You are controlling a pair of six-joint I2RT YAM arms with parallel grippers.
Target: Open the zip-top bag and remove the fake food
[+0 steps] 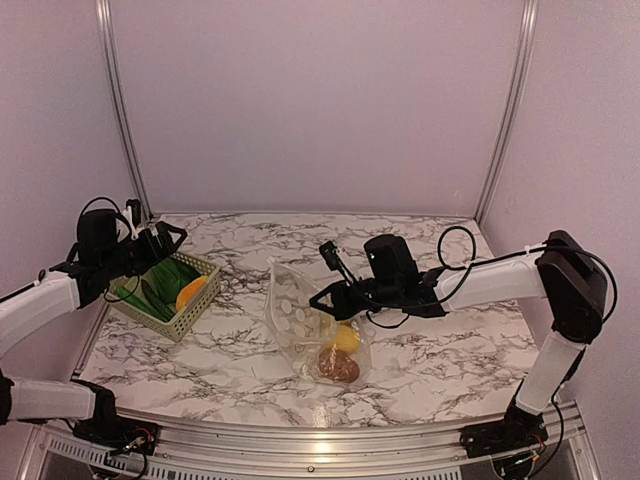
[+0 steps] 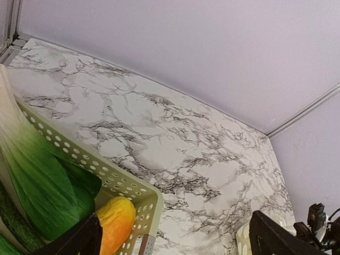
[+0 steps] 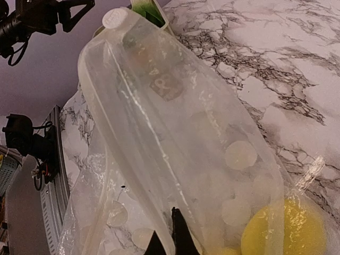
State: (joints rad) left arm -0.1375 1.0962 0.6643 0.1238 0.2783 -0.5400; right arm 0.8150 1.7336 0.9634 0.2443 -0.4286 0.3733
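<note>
The zip-top bag (image 1: pixel 300 318) lies mid-table, clear with white dots. It holds a yellow lemon (image 1: pixel 346 338) and a brown lump (image 1: pixel 339 367). My right gripper (image 1: pixel 322 297) is shut on the bag's upper wall and lifts it. In the right wrist view its fingertips (image 3: pixel 169 239) pinch the plastic (image 3: pixel 175 122), with the lemon (image 3: pixel 284 231) at the lower right. My left gripper (image 1: pixel 165 240) is open and empty above the basket's far end. In the left wrist view it (image 2: pixel 175 245) spans the basket corner, beside a green vegetable (image 2: pixel 37 180) and an orange-yellow fruit (image 2: pixel 114 223).
The pale green basket (image 1: pixel 196 300) stands at the left and holds the green vegetables and the orange-yellow fruit; its rim (image 2: pixel 133 188) shows in the left wrist view. Bare marble table (image 1: pixel 440 350) lies to the right, with walls behind and at both sides.
</note>
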